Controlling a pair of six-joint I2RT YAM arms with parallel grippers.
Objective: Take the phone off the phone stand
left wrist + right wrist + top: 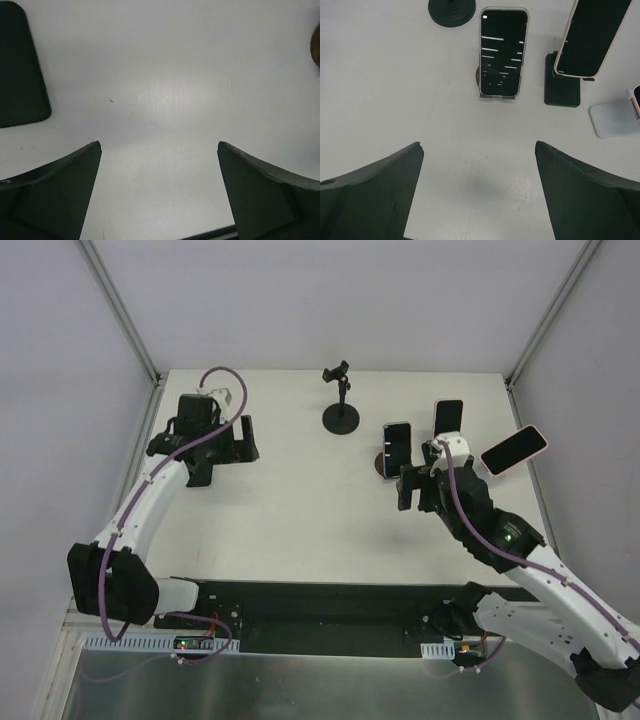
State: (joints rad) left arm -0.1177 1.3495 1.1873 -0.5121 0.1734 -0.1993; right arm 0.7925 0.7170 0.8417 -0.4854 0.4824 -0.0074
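Observation:
Three phones stand on stands at the right. The nearest phone [397, 448], in a clear case with its screen dark, leans on a small stand with a round base [478, 75]; it also shows in the right wrist view [503, 52]. My right gripper [412, 487] is open and empty just in front of it, jaws wide over bare table [477, 145]. A second phone [594, 35] sits on a black stand [562, 87]. A third phone [514, 450], in a pale case, is on a white stand [615, 117]. My left gripper [247, 440] is open and empty at the far left [159, 144].
An empty black clamp stand [340, 405] with a round base [451, 11] stands at the back centre. A dark flat object with rounded corners [20, 65] lies at the left of the left wrist view. White walls close in the table's sides and back.

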